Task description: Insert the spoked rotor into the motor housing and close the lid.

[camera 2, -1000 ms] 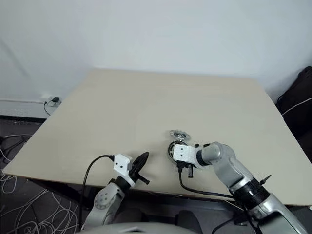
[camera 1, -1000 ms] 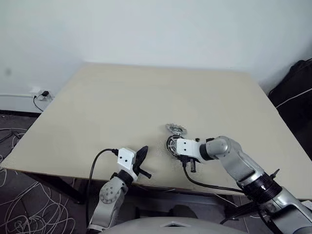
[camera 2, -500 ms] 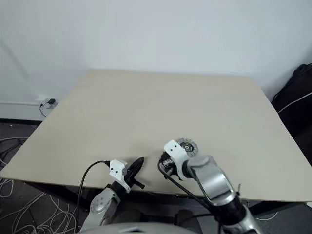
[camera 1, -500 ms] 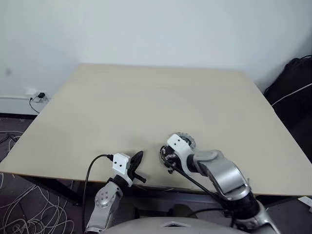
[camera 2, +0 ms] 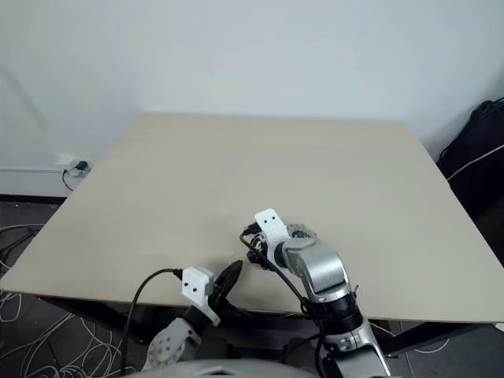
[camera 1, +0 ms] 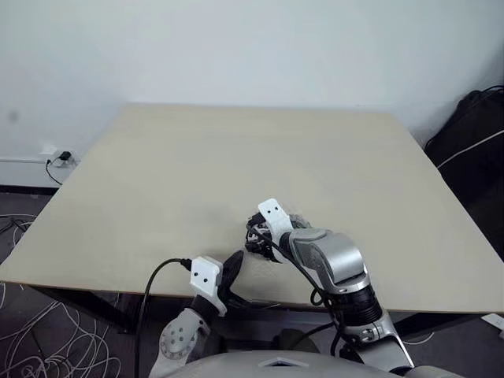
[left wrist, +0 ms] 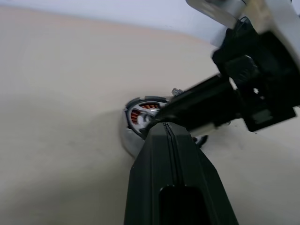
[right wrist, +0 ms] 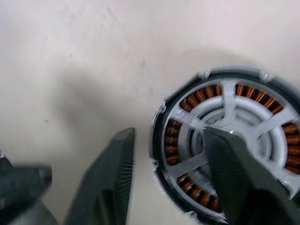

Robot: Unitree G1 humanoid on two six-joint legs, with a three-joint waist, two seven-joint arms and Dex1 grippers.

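left gripper (camera 1: pixel 233 272) sits at the near edge of the table (camera 1: pixel 197 165), pointing toward the assembly; in the left wrist view its two black fingers (left wrist: pixel 171 159) lie pressed together along one seam, nothing between them. just past their tips, the motor housing (left wrist: pixel 140 112) rests on the tabletop, copper-brown windings showing through its side. moving right: right gripper (right wrist: pixel 171 161) is angled down over the same spot, near the front edge and close to the table's middle. right wrist view: the spoked rotor (right wrist: pixel 225 136), dark rim and pale spokes, lies flat on the table with the ring of copper windings visible between the spokes, so rotor and housing appear seated one in the other. the right fingers stand apart: one finger (right wrist: pixel 110 183) is beside the rim, clear of it, over bare table; the other crosses over the hub region, contact cannot be told. just right of the wrist, a small grey bit of the lid (camera 2: pixel 298 231) shows, mostly hidden by the arm. far right, a black bag (camera 1: pixel 472 126) stands off the table against the wall.
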